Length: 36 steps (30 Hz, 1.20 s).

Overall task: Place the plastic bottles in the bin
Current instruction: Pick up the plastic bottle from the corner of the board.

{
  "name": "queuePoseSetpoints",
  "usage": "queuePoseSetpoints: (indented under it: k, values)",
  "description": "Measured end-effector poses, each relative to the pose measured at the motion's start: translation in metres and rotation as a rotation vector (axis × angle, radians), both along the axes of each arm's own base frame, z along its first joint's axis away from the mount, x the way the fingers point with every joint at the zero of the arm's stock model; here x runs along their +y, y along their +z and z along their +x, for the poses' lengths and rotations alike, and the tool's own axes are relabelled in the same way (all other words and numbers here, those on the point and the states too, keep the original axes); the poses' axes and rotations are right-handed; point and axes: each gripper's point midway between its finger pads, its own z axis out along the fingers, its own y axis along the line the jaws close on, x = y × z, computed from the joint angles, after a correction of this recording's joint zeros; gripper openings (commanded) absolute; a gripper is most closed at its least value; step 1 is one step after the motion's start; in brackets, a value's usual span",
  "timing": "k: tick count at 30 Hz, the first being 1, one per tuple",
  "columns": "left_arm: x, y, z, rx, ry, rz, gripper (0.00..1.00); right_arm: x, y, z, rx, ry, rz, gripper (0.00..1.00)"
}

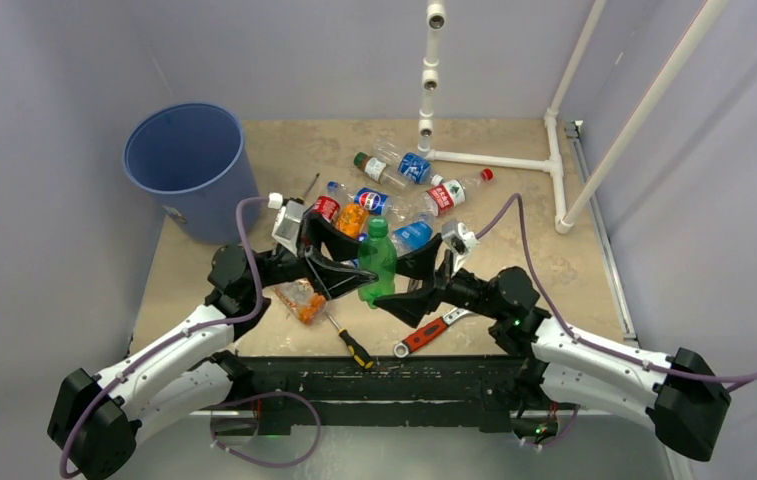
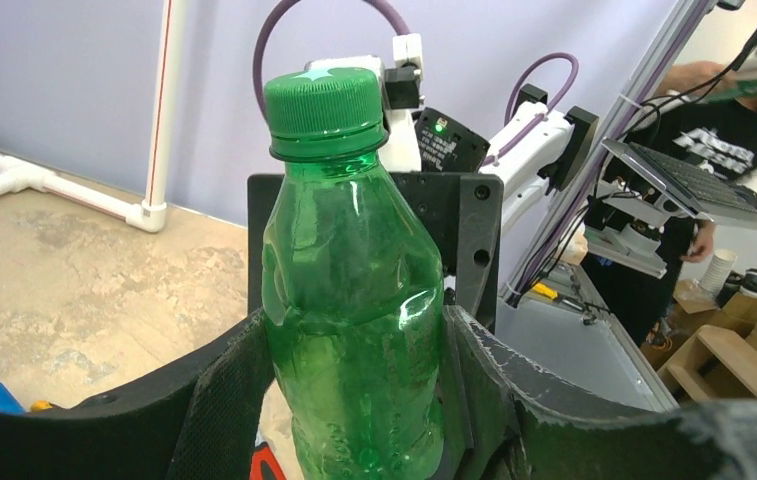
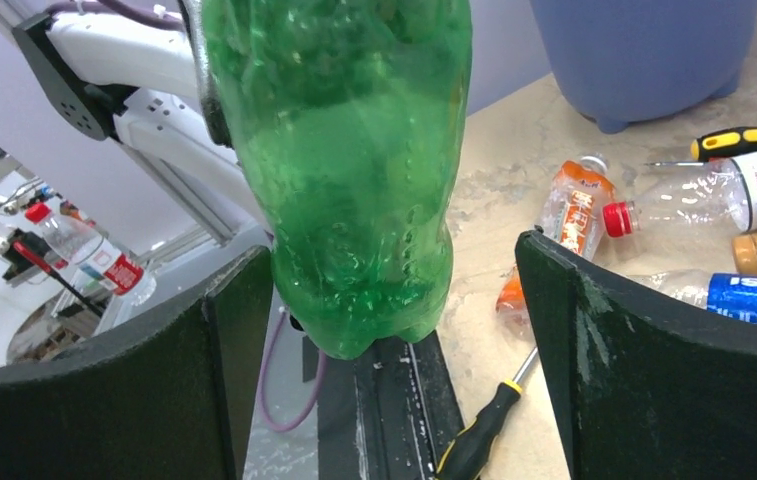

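Clamping the green bottle (image 1: 377, 262) by its body, the left gripper (image 2: 354, 375) presses a finger on each side, while the right gripper (image 3: 394, 260) stands wide apart around the bottle's base. Only the left wrist view and the top view show the green cap, and only the right wrist view shows the base lifted off the tabletop. From above, the blue bin (image 1: 216, 205) sits at ten o'clock of the bottle, the other plastic bottles (image 1: 399, 195) at twelve, a crushed orange bottle (image 1: 301, 298) at eight, a screwdriver (image 1: 351, 343) at seven and a wrench (image 1: 426, 333) at five.
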Motion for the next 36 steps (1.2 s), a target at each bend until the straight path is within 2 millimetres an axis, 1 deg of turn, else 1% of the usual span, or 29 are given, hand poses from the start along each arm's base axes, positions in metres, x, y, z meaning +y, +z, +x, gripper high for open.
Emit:
queuePoseSetpoints:
  k: [1,2,3,5,7,9,10,13,16,18,19,22,25,27,32,34,36]
  values:
    - [0.000,0.001,0.000,-0.001,0.001,-0.003,0.00,0.003,-0.001,-0.001,0.005,0.005,0.002,0.82]
    - [0.000,0.001,0.000,-0.004,0.003,-0.007,0.05,0.005,-0.002,-0.002,0.010,0.012,0.004,0.76]
    - [0.001,0.001,0.000,-0.005,0.005,-0.009,0.16,0.009,-0.004,-0.003,0.018,0.018,0.003,0.71]
    - [0.001,-0.002,0.002,0.001,0.011,-0.007,0.45,0.014,-0.006,-0.006,0.026,0.032,0.004,0.60]
    - [0.001,-0.003,0.002,0.007,0.015,-0.005,0.61,0.018,-0.006,-0.009,0.027,0.040,0.006,0.53]
    - [0.001,-0.003,0.002,0.006,0.018,-0.004,0.73,0.019,-0.006,-0.009,0.025,0.036,0.008,0.49]
    - [0.002,-0.003,0.002,0.004,0.024,-0.004,0.77,0.019,-0.005,-0.009,0.019,0.030,0.008,0.47]
    - [0.006,-0.003,0.005,0.008,0.067,0.009,0.84,0.017,-0.006,-0.007,-0.001,0.002,-0.006,0.44]
    - [0.013,0.004,0.011,-0.009,0.139,0.014,0.87,0.012,-0.009,-0.004,-0.023,-0.037,-0.037,0.43]
    - [0.016,0.016,0.014,-0.028,0.174,0.008,0.87,0.008,-0.012,-0.001,-0.034,-0.062,-0.063,0.42]
    - [0.016,0.025,0.017,-0.040,0.188,0.007,0.87,0.008,-0.015,0.000,-0.037,-0.071,-0.076,0.42]
    - [0.012,0.052,0.027,-0.054,0.212,0.014,0.87,0.005,-0.026,0.004,-0.037,-0.099,-0.125,0.41]
    - [0.005,0.065,0.038,-0.042,0.219,0.036,0.86,0.005,-0.033,0.007,-0.036,-0.117,-0.157,0.41]
    - [0.000,0.063,0.045,-0.024,0.218,0.064,0.84,0.004,-0.037,0.009,-0.036,-0.125,-0.174,0.41]
    - [-0.009,0.030,0.056,0.066,0.207,0.165,0.75,0.004,-0.038,0.011,-0.041,-0.139,-0.187,0.40]
    - [-0.011,0.021,0.057,0.090,0.203,0.193,0.69,0.004,-0.037,0.011,-0.045,-0.142,-0.186,0.40]
    - [-0.011,0.014,0.057,0.103,0.198,0.213,0.60,0.004,-0.037,0.012,-0.046,-0.144,-0.186,0.40]
